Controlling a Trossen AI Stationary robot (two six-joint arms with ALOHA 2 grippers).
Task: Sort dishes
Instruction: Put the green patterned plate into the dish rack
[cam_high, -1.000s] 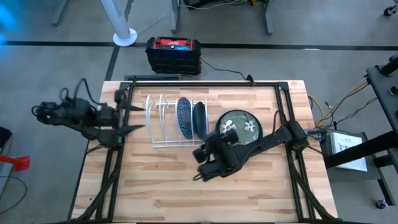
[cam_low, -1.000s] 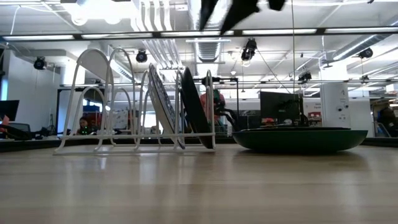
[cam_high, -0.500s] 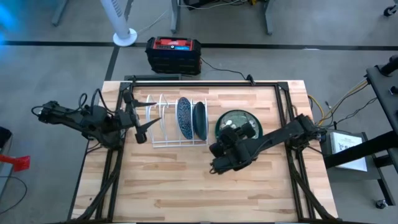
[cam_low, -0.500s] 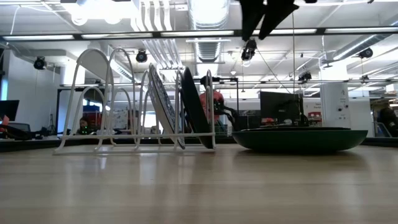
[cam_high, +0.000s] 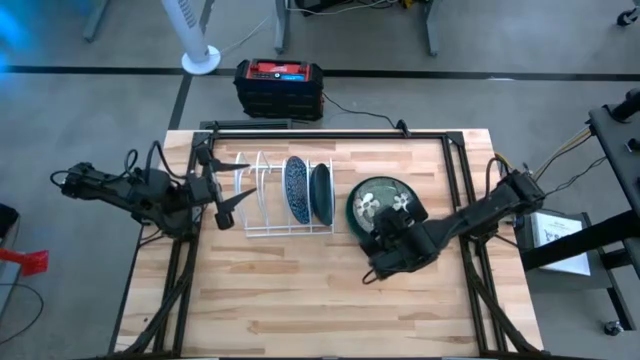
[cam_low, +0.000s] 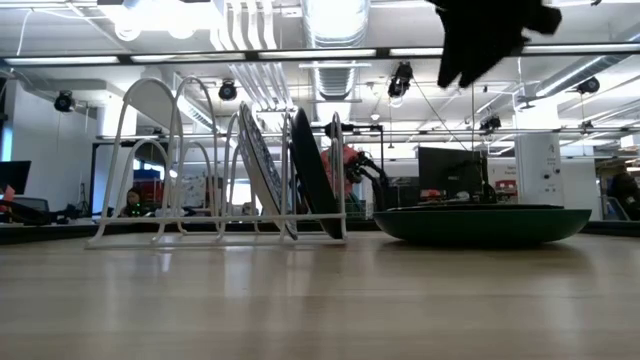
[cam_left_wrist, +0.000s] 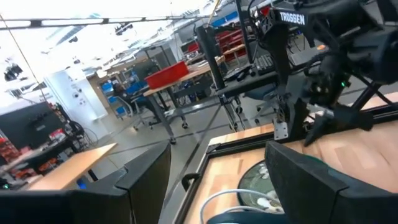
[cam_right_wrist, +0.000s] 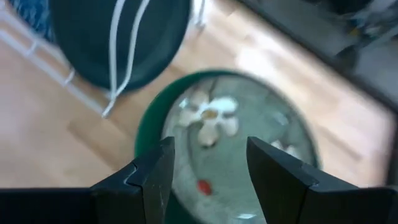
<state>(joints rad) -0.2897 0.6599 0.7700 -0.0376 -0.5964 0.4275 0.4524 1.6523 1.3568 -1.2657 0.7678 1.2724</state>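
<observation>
A dark green plate (cam_high: 387, 202) with white flowers on its face lies flat on the table, right of the white wire rack (cam_high: 262, 196). It also shows in the low view (cam_low: 482, 222). Two plates stand on edge in the rack's right slots, one blue speckled (cam_high: 296, 188) and one dark (cam_high: 321, 193). My right gripper (cam_high: 383, 238) is open and empty, in the air over the green plate's near edge (cam_right_wrist: 186, 205). My left gripper (cam_high: 236, 192) is open and empty at the rack's left end.
The rack's left slots (cam_low: 150, 165) hold nothing. A black and red box (cam_high: 279, 88) stands on the floor beyond the table's far edge. Bare wood lies along the table's near half (cam_high: 300, 300).
My right gripper has gone toward the table's right edge, from near the rack's right end to over the green plate's near edge. My left gripper has gone a little toward the rack and turned. The plates have kept still.
</observation>
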